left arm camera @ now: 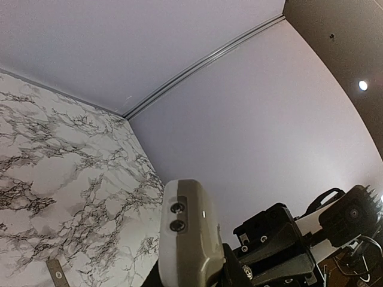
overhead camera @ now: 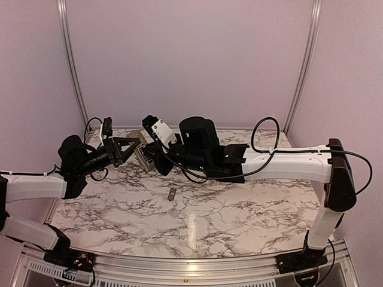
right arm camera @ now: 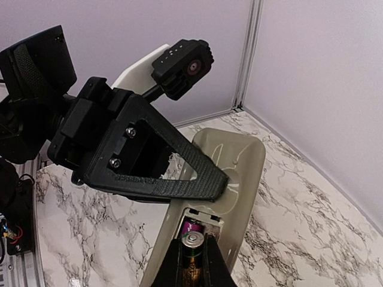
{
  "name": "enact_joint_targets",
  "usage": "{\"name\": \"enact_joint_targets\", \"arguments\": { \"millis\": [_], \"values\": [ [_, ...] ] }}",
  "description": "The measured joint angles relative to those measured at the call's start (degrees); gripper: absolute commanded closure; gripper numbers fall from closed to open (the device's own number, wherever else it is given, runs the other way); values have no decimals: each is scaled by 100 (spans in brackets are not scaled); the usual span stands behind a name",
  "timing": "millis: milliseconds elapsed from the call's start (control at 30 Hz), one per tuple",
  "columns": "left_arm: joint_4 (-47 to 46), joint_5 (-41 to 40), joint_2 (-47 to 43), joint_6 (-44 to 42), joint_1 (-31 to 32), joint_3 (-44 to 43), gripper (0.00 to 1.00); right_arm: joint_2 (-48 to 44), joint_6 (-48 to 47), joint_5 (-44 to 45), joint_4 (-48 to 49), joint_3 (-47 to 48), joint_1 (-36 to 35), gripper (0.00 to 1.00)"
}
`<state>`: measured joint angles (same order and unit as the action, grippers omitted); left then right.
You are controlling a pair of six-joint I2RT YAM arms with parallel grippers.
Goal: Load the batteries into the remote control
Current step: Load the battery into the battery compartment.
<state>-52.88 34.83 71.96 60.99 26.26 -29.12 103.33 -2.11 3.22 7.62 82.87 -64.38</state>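
Above the far left of the desk [overhead camera: 239, 209], the remote [right arm camera: 239, 173] is held raised and tilted, clenched in the left tool [overhead camera: 133, 147]. A battery [right arm camera: 192, 241] is grasped by the right tool [right arm camera: 192, 258] at the remote's open compartment. A small grey piece [overhead camera: 172, 193] lies mid-desk.

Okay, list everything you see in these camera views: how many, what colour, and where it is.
remote control: one, greyish back showing, held above the table's far left, battery compartment open
batteries: two; one gold-toned at the compartment mouth, one purple-ended inside it
small flat piece: one, grey, loose mid-table; possibly the cover
table: one, white marble with dark veins
left gripper: one, black, shut on the remote control
right gripper: one, black, shut on the gold-toned battery
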Motion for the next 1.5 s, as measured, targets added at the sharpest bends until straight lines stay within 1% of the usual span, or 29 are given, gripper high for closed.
{"name": "enact_joint_targets", "arguments": {
  "millis": [133, 333, 600, 833, 900, 1067, 1167, 1300, 1367, 1500],
  "values": [
    [155, -59, 2, -116, -46, 0, 100, 234, 9, 127, -291, 334, 0, 91],
    [251, -76, 4, -142, -37, 2, 100, 271, 33, 190, -437, 369, 0, 82],
    [262, -85, 11, -140, -39, 2, 100, 271, 33, 177, -492, 369, -17, 78],
    [264, -85, 13, -140, -39, 2, 100, 269, 39, 79, -505, 369, -33, 64],
    [271, -81, 13, -146, -39, 2, 100, 254, 44, 13, -518, 369, -33, 62],
    [249, 70, 13, -208, -37, 0, 100, 107, 153, -236, -739, 367, 15, 53],
    [227, 205, 13, -243, -33, 0, 100, -76, 249, -483, -868, 330, 153, 53],
    [282, 341, 11, -341, -28, -17, 100, -299, 258, -835, -931, 308, 326, 61],
    [415, 422, 11, -452, -28, -79, 100, -393, 118, -970, -1056, 308, 380, 66],
    [957, 599, 0, -802, -28, -284, 100, -501, -396, -1207, -1523, 313, 420, 67]
  ]
}}
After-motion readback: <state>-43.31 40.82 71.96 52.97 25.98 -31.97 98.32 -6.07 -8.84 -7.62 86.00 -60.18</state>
